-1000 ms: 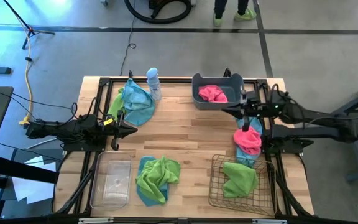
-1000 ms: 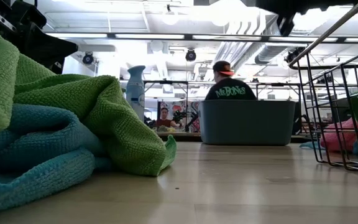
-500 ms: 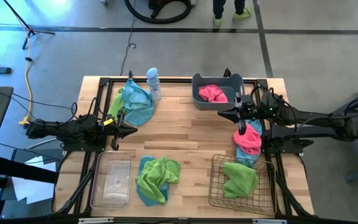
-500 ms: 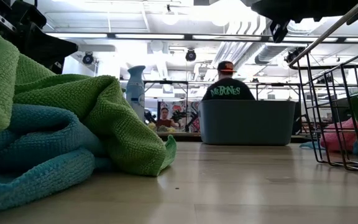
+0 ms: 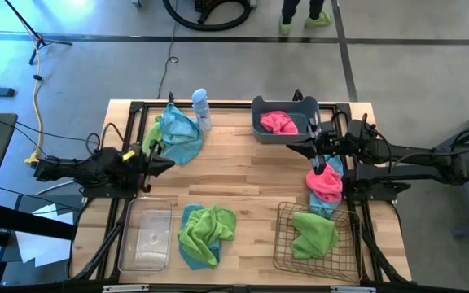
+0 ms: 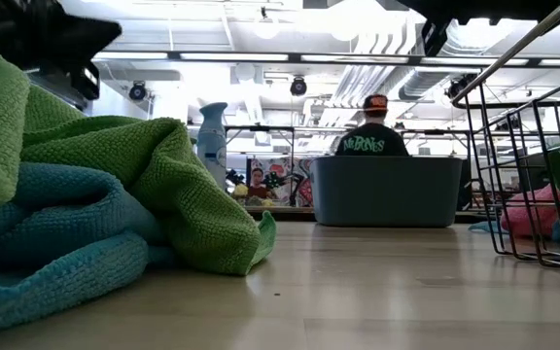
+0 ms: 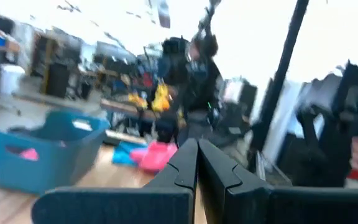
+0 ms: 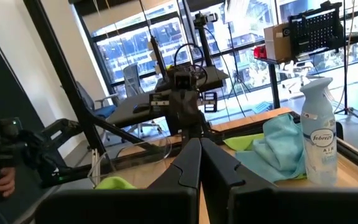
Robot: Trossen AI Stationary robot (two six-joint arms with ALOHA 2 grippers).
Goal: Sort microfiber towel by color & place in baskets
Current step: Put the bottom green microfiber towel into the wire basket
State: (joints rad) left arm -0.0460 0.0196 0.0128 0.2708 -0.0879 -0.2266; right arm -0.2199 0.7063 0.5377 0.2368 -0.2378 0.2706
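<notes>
Both grippers are shut and hold nothing, hovering over opposite sides of the table. My left gripper (image 5: 172, 162) (image 7: 197, 152) points right, near a teal and lime green towel heap (image 5: 176, 134) at the far left. My right gripper (image 5: 290, 146) (image 8: 199, 149) points left, beside the grey-blue tub (image 5: 259, 104), which holds a pink towel (image 5: 278, 122). Another pink towel lies on a teal one (image 5: 326, 183) at the right. A green towel (image 5: 312, 231) sits in the wire basket (image 5: 280, 244). A green towel over teal (image 5: 207, 232) lies beside the clear bin (image 5: 146, 236).
A clear spray bottle with a blue top (image 5: 201, 108) stands at the far edge next to the far-left heap. Black frame rails (image 5: 218, 104) run along the table's edges. Bare wood (image 5: 234, 171) lies between the two grippers. A person (image 6: 374, 136) stands in the room behind.
My left gripper has risen and drawn a little toward the table's left and far side, staying shut. My right gripper has shifted slightly toward the table's left. No towel has moved. The person behind the table has leaned slightly to the right.
</notes>
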